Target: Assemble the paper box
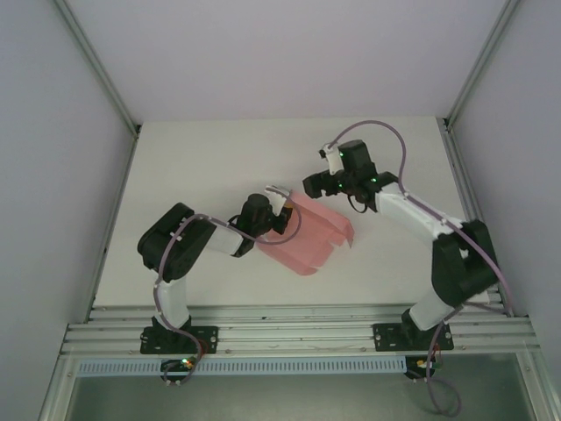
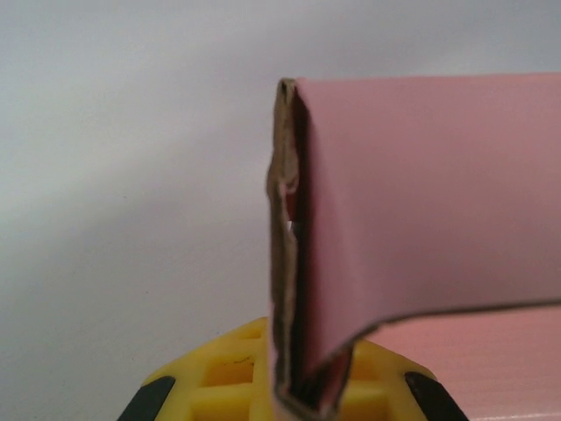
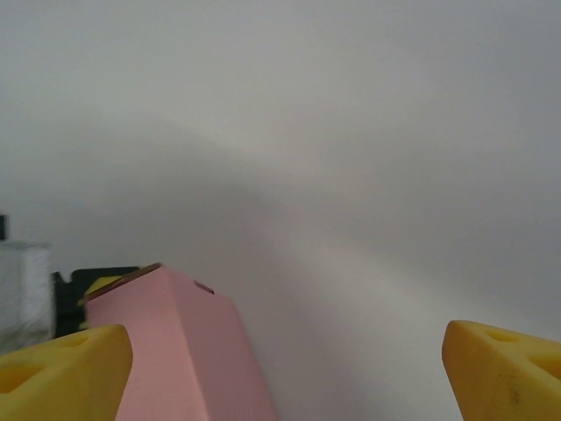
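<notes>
Firmly pinched in the left gripper (image 1: 280,193), between two pressed-together yellow ribbed pads (image 2: 228,386): one paper box (image 1: 311,232). Thin salmon-pink card, smooth and matte, with a raw brown cut edge, folded into a curved sheet with flaps and spreading forward and right from those pads. Spread wide and gripping nothing: the right gripper (image 3: 280,368), two blunt yellow wedge fingers (image 3: 504,368), one folded pink corner just beside the left-hand finger.

The white table (image 1: 219,158) has the paper box (image 1: 311,237) over its middle; whether touching, unclear.
</notes>
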`<state>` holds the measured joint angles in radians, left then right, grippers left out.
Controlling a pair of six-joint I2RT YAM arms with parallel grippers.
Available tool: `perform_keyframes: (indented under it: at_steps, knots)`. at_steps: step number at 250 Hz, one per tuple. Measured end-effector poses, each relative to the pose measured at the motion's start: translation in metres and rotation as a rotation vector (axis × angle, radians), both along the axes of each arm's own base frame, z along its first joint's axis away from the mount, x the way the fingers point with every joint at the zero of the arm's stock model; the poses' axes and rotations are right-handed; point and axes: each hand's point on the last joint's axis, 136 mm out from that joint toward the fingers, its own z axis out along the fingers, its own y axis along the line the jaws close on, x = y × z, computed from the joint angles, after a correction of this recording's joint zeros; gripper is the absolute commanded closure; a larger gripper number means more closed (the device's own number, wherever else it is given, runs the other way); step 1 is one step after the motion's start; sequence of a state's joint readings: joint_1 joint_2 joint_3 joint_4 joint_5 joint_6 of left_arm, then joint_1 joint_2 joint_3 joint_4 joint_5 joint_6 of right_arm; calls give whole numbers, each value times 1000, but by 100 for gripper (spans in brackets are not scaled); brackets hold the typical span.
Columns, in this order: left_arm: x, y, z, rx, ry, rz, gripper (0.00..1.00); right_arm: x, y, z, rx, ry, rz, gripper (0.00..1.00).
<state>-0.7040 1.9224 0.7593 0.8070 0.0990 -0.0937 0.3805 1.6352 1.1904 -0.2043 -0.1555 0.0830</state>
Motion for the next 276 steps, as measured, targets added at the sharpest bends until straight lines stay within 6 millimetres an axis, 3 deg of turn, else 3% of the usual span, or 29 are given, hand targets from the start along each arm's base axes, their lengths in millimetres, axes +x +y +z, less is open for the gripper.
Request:
perform_keyframes:
  at_steps: [38, 63, 130, 169, 276]
  knots:
    - [-1, -2, 0, 2, 6, -8, 100, -1, 10, -40, 11, 142, 15, 12]
    - [-1, -2, 0, 7, 8, -10, 100, -6, 15, -52, 24, 193, 21, 11]
    - [3, -4, -1, 23, 25, -5, 96, -2, 16, -56, 34, 201, 6, 15]
    - [5, -2, -1, 29, 25, 6, 87, -1, 17, -57, 34, 196, 4, 16]
    - [7, -2, -2, 39, 43, 11, 81, -5, 18, -60, 25, 123, -3, 17]
